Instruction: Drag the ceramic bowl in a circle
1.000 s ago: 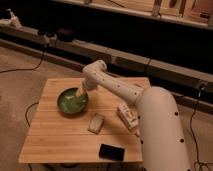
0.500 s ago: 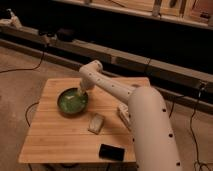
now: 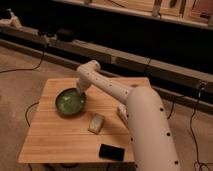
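The ceramic bowl is a round glossy green bowl on the left half of the wooden table. My white arm reaches from the lower right across the table. My gripper points down at the bowl's far right rim and seems to touch it. The arm's wrist hides the fingertips.
A small pale block lies on the table right of the bowl. A black phone-like slab lies near the front edge. A pale object lies partly hidden beside my arm. Cables run on the floor to the left and right.
The bowl and my gripper have shifted slightly left and toward the front of the table. The arm has stretched further over the table.
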Tool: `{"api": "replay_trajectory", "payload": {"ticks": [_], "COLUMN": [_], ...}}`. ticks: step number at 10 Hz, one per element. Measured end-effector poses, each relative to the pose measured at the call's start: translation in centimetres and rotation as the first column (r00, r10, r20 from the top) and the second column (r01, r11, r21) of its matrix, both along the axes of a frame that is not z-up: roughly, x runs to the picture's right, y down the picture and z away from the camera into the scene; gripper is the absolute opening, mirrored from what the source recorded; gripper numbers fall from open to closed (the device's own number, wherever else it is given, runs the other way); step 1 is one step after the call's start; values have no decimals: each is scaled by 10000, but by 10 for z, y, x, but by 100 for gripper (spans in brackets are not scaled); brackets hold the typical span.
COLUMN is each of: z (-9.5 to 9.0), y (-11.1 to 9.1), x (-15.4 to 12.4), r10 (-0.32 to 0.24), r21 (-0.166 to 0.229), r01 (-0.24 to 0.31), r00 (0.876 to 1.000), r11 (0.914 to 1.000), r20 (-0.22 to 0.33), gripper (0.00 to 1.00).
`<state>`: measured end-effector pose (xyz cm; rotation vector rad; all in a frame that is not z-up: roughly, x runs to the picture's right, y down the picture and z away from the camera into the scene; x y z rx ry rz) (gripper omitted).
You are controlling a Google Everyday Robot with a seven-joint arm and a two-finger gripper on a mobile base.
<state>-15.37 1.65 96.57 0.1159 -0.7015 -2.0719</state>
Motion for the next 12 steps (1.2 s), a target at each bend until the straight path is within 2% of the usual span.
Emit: {"api": "replay_trajectory", "payload": {"ticks": [1, 3, 6, 8, 10, 12], "z": [-3, 1, 13, 19, 13, -12], "y": [-1, 0, -5, 0, 12, 35], "x": [-3, 6, 52, 86, 114, 126], "r10": [-68, 285, 1283, 1608, 1507, 616], "r21": [40, -185, -455, -493, -334, -106], "r01": [67, -275, -1270, -1617, -1525, -619], "r00": [9994, 9981, 9914, 9867, 9873, 9979], "r11": [10000, 9995, 9909, 9856, 9877, 9980], "r20": [330, 549, 260, -218, -499, -216], "gripper": [0, 0, 0, 0, 0, 0]}}
